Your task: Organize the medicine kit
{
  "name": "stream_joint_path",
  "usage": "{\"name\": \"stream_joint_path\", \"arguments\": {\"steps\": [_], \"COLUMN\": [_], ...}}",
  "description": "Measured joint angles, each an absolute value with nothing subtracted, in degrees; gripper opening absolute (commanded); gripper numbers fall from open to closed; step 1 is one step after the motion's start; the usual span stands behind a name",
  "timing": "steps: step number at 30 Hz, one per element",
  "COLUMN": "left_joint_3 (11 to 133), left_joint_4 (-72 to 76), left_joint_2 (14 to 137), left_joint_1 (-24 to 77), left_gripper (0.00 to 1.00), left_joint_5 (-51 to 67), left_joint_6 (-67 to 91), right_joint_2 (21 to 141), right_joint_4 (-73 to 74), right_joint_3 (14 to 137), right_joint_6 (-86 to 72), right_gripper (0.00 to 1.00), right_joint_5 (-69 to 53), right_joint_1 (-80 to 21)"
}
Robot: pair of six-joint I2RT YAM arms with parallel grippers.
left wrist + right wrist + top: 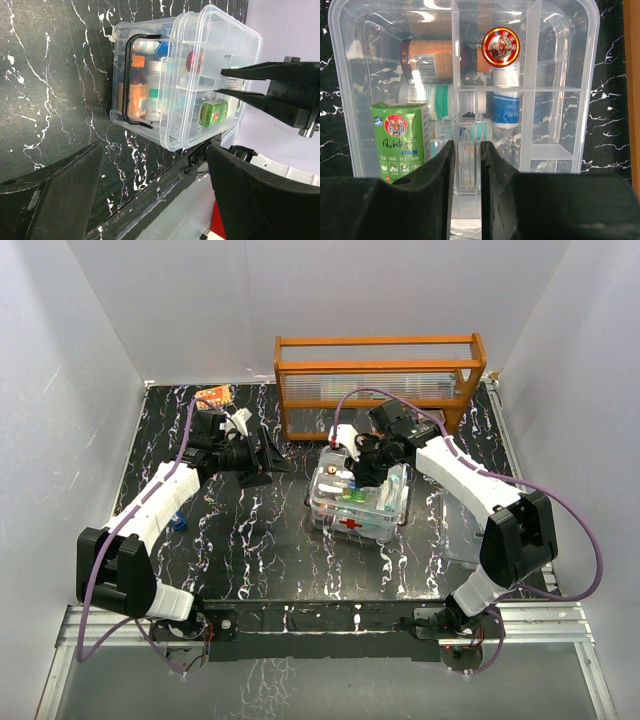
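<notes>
Green box (400, 142), red tin (500, 46) in tray (535, 60)

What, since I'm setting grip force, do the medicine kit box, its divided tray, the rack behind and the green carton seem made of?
Medicine kit box and divided tray: clear glossy plastic, likely; contents show through and the walls glint. Rack: orange-finished wood frame, apparently, with clear ribbed panels, perhaps acrylic. Green carton: printed cardboard, judging by its folded edges.
</notes>
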State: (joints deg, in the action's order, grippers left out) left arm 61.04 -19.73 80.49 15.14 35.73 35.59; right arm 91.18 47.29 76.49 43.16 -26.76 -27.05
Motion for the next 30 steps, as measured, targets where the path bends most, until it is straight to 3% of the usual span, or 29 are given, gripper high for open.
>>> {"name": "stream_joint_path", "arguments": {"steps": [30], "left_joint_3": [60.6], "left_joint_4": [-19.8], "left_joint_2": [81.2], "left_joint_1": [15.1], "left_gripper": [0.83], "left_joint_5": [35.5], "left_joint_6": [35.6], "right_joint_2": [90.5], "right_joint_4": [46.5], "right_joint_3": [75.1], "right_joint_6": [40.8], "right_gripper": [0.0], "right_joint_5": [-28.4], "right_joint_1": [-26.9]}}
